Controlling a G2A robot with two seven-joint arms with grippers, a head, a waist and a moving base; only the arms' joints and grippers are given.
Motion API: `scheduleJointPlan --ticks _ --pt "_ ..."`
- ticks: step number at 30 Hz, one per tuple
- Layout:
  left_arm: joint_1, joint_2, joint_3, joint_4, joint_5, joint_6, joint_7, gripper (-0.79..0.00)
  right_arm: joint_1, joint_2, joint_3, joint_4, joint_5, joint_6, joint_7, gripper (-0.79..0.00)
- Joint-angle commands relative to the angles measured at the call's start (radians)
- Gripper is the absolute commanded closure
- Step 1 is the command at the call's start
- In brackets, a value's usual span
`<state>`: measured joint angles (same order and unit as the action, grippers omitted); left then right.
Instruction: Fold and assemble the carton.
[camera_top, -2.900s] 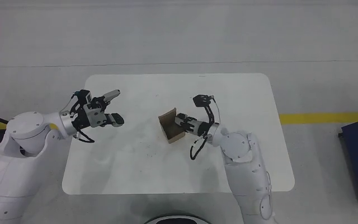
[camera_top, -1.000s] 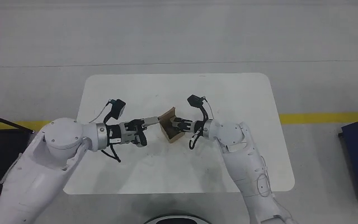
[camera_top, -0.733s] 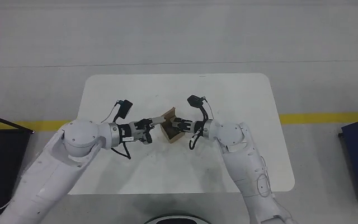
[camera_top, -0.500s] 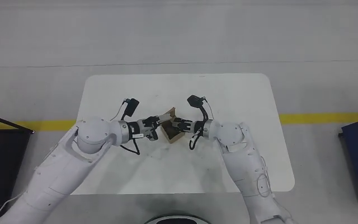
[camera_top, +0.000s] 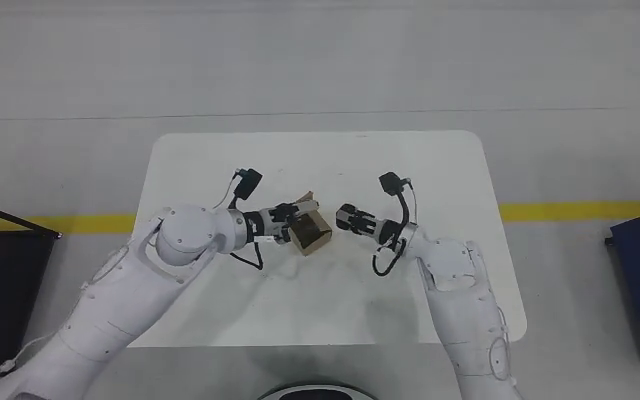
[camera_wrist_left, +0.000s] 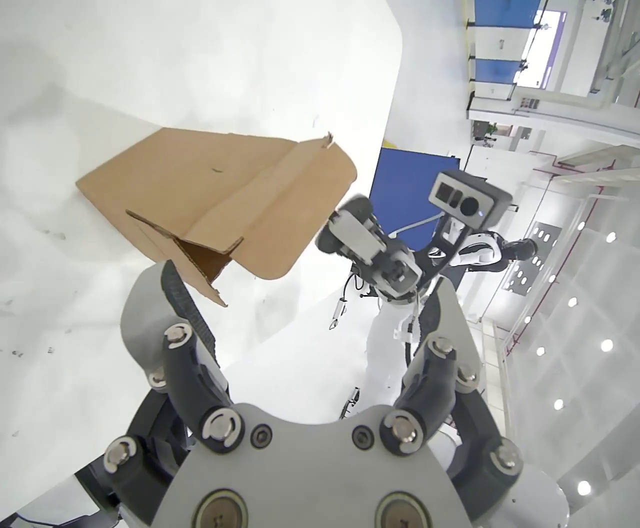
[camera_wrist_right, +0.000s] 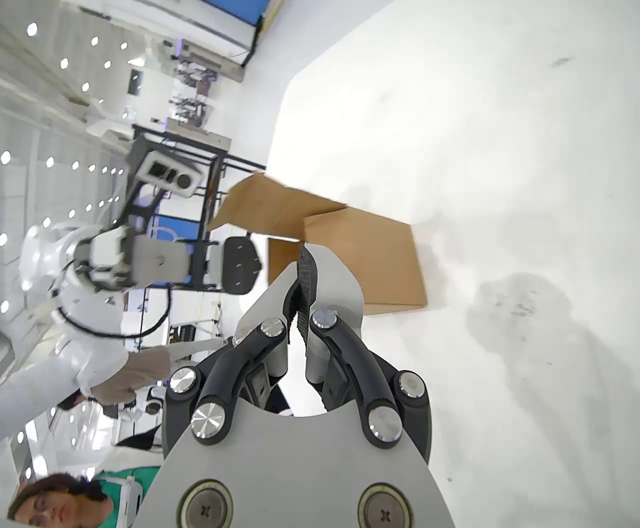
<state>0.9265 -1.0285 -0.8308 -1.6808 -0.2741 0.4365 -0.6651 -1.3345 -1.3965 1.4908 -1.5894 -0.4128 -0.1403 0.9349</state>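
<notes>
The brown carton (camera_top: 312, 233) stands partly folded in the middle of the white table (camera_top: 430, 170), with one flap sticking up at its far side. My left gripper (camera_top: 284, 214) is right against the carton's left side and open. In the left wrist view the carton (camera_wrist_left: 210, 200) lies just beyond one fingertip (camera_wrist_left: 167, 280), with nothing between the fingers. My right gripper (camera_top: 346, 216) hangs a short gap to the right of the carton, shut on nothing. In the right wrist view its fingers (camera_wrist_right: 320, 270) are pressed together in front of the carton (camera_wrist_right: 365, 260).
The table's bare surface (camera_top: 250, 300) stretches to all sides of the carton, with rounded corners and a front edge near the robot. A yellow floor line (camera_top: 570, 211) runs past the table's right side.
My right gripper has let go of the carton and drawn back to the right. The left arm has come in from the far left up to the carton, which now looks more closed.
</notes>
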Motion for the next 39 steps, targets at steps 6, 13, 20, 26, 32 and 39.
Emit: scheduleJointPlan --ticks 6,13,20,26,32,39 --pt "-0.027 -0.019 0.065 0.01 0.111 -0.029 0.012 -0.785 0.156 -0.008 -0.107 0.213 0.013 0.043 0.008 0.0" --pt "-0.041 -0.034 0.09 0.032 0.164 -0.049 0.022 -0.785 0.157 0.001 -0.127 0.231 0.038 0.015 0.029 0.0" --pt "-0.046 -0.046 0.096 0.044 0.184 -0.055 0.019 -0.785 0.131 0.013 -0.129 0.208 0.058 0.009 0.041 0.0" --pt "-0.033 -0.049 0.06 0.029 0.159 -0.089 0.035 -0.785 0.13 0.022 -0.125 0.225 0.1 -0.006 0.043 0.0" --pt "0.031 -0.027 -0.094 -0.084 0.067 -0.111 0.064 -0.785 0.097 0.035 -0.102 0.179 0.147 -0.056 0.048 0.0" --pt "0.177 0.013 -0.356 -0.23 -0.014 -0.128 0.091 -0.785 0.114 0.046 -0.117 0.147 0.225 -0.109 0.129 0.0"
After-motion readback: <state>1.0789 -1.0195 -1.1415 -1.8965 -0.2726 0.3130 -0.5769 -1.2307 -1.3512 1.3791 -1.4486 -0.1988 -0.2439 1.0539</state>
